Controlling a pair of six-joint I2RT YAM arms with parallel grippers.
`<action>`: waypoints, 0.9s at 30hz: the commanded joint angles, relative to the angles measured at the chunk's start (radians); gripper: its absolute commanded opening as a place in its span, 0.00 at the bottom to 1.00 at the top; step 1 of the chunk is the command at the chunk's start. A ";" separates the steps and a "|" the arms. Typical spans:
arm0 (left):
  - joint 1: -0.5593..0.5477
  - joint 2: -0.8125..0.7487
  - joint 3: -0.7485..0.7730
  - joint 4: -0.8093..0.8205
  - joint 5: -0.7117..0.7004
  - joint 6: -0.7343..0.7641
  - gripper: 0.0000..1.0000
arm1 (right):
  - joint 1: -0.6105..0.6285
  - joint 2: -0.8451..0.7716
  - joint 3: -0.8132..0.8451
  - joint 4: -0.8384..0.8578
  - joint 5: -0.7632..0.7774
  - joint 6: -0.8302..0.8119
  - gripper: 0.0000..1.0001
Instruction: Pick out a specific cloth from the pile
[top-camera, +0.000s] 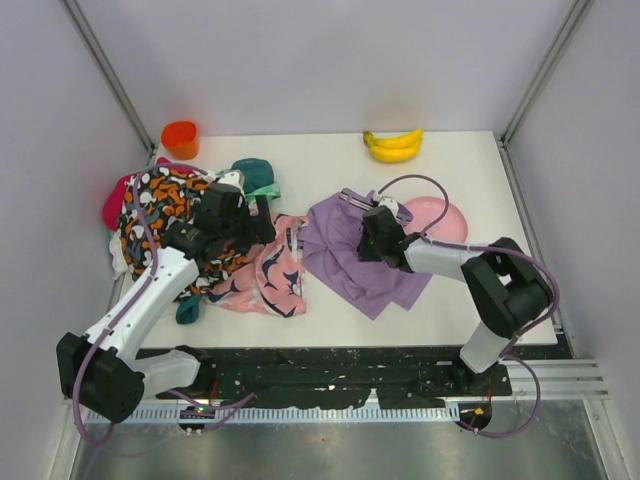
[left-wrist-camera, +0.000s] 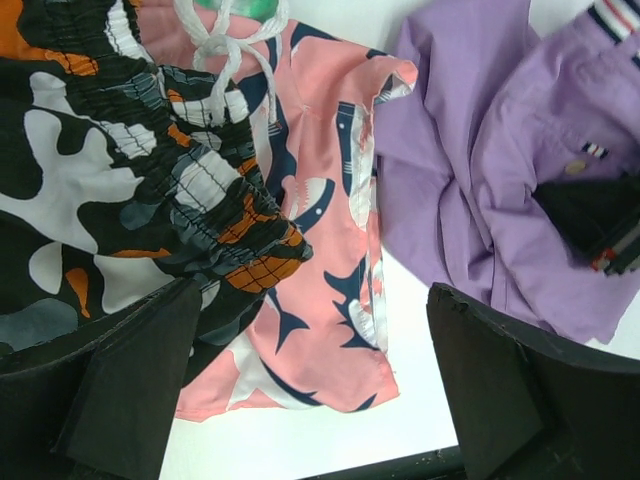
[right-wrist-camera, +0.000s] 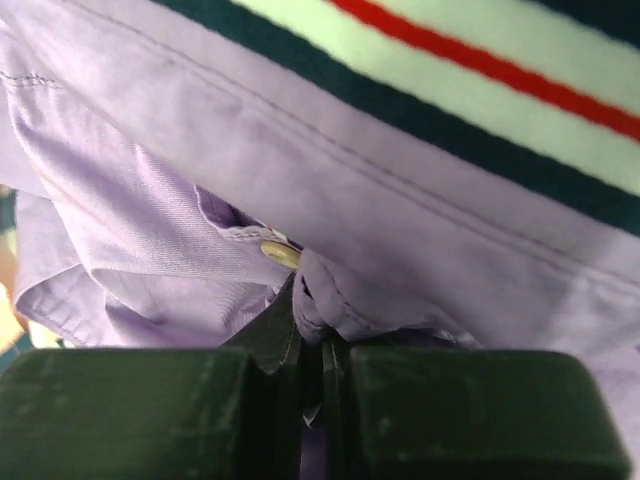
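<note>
The lilac cloth lies spread at the table's middle, apart from the pile on the left. Its striped band fills the top of the right wrist view. My right gripper is shut on a fold of the cloth beside a small yellow button; the fabric is pinched between the jaws. My left gripper hangs open over the pile's right edge. Its fingers straddle the pink cloth with navy shapes and hold nothing. The lilac cloth shows at the right of that view.
The pile holds an orange, black and white patterned cloth, a teal piece and a magenta piece. A pink plate lies partly under the lilac cloth. An orange cup and bananas stand at the far edge.
</note>
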 joint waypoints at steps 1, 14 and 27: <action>-0.003 -0.038 0.005 -0.004 -0.046 0.003 1.00 | -0.100 0.218 -0.033 -0.179 -0.058 0.037 0.05; -0.003 -0.117 0.002 0.003 -0.035 -0.001 1.00 | -0.079 -0.060 0.015 -0.147 -0.065 -0.096 0.55; -0.003 -0.348 -0.030 0.003 -0.063 0.009 1.00 | -0.044 -0.729 0.162 -0.339 0.117 -0.176 0.95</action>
